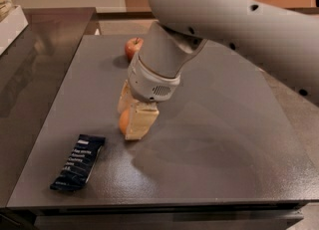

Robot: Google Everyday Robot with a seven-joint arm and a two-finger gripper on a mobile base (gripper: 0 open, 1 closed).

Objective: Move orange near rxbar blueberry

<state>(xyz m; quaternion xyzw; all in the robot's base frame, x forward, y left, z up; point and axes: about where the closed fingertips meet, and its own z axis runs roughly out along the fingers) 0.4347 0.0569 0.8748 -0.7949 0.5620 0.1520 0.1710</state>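
Note:
The orange shows as a small orange patch between the cream fingers of my gripper, which is shut on it just above the grey table. Most of the fruit is hidden by the fingers. The rxbar blueberry, a dark navy wrapper with pale text, lies flat near the table's front left, a short way down and left of the gripper. My grey arm reaches in from the upper right.
A red-yellow apple sits at the back of the table, partly behind my arm. A darker counter adjoins on the left, with a white object at its far left edge.

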